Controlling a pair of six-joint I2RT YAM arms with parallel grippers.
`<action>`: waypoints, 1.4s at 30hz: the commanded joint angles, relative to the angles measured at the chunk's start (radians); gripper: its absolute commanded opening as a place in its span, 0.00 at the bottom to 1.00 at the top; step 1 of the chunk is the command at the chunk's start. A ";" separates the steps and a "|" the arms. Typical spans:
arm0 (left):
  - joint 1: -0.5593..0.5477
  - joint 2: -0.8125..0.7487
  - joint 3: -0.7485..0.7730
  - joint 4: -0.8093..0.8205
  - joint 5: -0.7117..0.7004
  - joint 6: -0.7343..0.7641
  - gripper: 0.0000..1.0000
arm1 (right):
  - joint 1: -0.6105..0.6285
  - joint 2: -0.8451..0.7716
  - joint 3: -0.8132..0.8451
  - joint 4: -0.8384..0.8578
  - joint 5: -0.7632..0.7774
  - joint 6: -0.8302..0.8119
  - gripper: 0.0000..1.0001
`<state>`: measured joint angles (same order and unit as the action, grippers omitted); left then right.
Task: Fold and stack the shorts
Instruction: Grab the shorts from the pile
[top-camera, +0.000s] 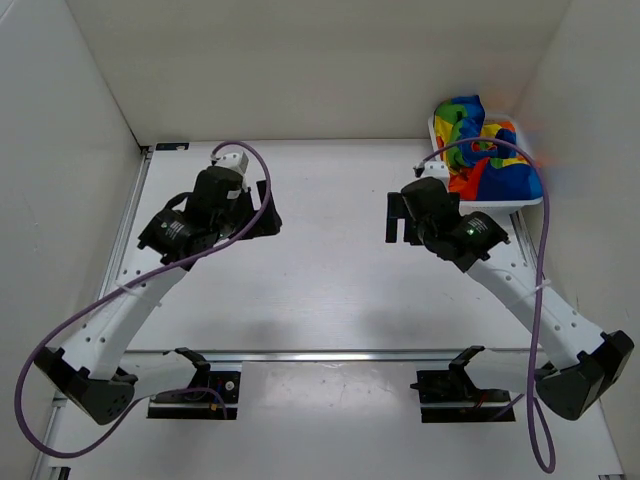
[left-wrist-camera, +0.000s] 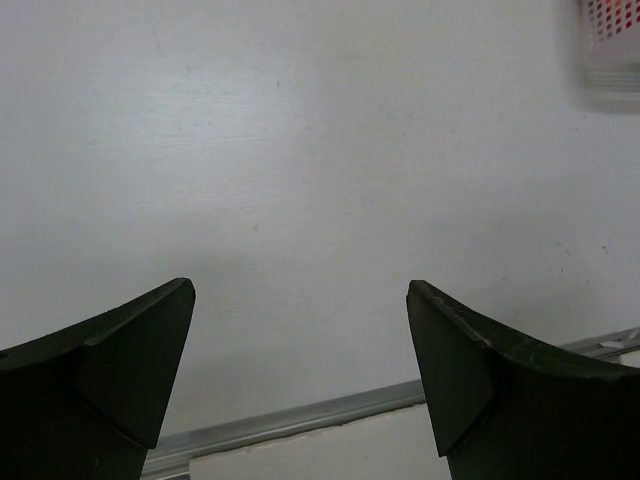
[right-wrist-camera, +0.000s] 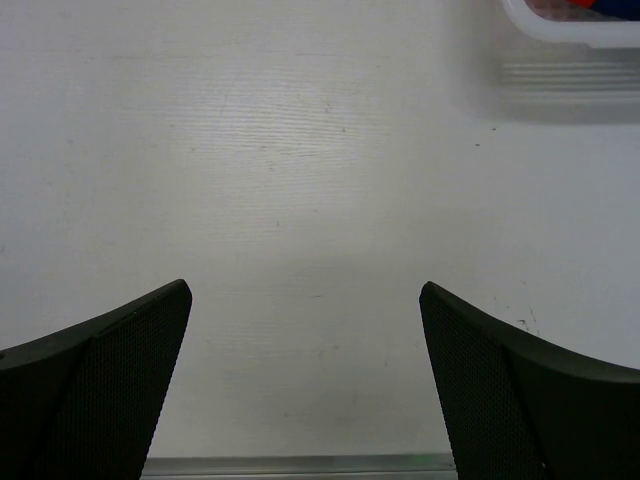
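Observation:
The rainbow-striped shorts (top-camera: 470, 120) lie bunched in a white mesh basket (top-camera: 500, 205) at the table's far right corner. My right gripper (top-camera: 392, 218) hovers left of the basket, open, its fingers pointing toward the table's middle. In the right wrist view the right gripper (right-wrist-camera: 305, 288) has only bare table between its jaws, and a sliver of the shorts (right-wrist-camera: 592, 3) shows at the top edge. My left gripper (top-camera: 268, 210) is over the left half of the table, far from the shorts. The left gripper (left-wrist-camera: 300, 286) stands open and holds nothing.
White walls close in the table on the left, back and right. A metal rail (top-camera: 330, 353) crosses the table near the arm bases and shows as a rail (left-wrist-camera: 300, 420) in the left wrist view. The basket's rim (right-wrist-camera: 570, 28) sits top right in the right wrist view.

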<state>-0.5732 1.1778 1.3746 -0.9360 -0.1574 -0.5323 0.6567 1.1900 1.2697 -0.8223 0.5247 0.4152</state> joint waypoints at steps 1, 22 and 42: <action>-0.004 -0.061 0.063 -0.007 -0.091 0.055 0.99 | 0.006 -0.065 -0.007 -0.009 0.047 0.049 1.00; 0.128 -0.014 0.255 0.078 -0.012 0.186 0.99 | -0.538 0.179 0.279 0.021 -0.066 -0.056 0.99; 0.148 0.088 0.024 -0.049 -0.036 0.045 0.99 | -0.841 1.324 1.278 0.132 -0.517 0.023 0.87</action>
<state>-0.4290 1.2747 1.4113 -0.9840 -0.1581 -0.4709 -0.1837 2.4886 2.4710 -0.7952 0.0860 0.3988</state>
